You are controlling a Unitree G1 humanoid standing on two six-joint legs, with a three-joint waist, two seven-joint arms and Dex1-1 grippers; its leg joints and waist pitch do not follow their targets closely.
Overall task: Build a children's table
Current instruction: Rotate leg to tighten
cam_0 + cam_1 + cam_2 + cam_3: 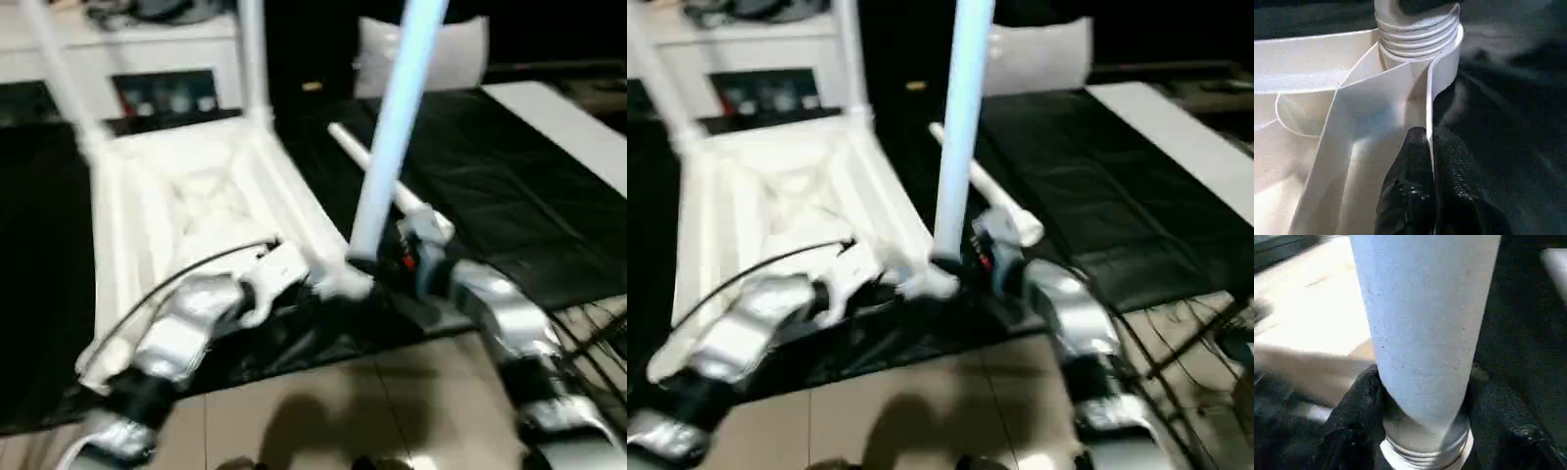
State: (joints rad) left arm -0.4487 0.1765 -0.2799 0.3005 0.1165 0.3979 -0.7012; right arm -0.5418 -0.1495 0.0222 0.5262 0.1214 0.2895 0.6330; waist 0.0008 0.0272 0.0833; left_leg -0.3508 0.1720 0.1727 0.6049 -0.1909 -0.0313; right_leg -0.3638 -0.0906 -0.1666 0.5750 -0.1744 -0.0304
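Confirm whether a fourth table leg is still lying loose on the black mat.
Yes: one white leg lies flat on the black mat behind the upright leg held in the right gripper.

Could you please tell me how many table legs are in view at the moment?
4: two legs upright in the far corners, one at the near corner in the right gripper, one lying on the black mat.

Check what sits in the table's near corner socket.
A white leg stands in the socket, threads showing; right gripper clasps its base. The threaded end is still visible.
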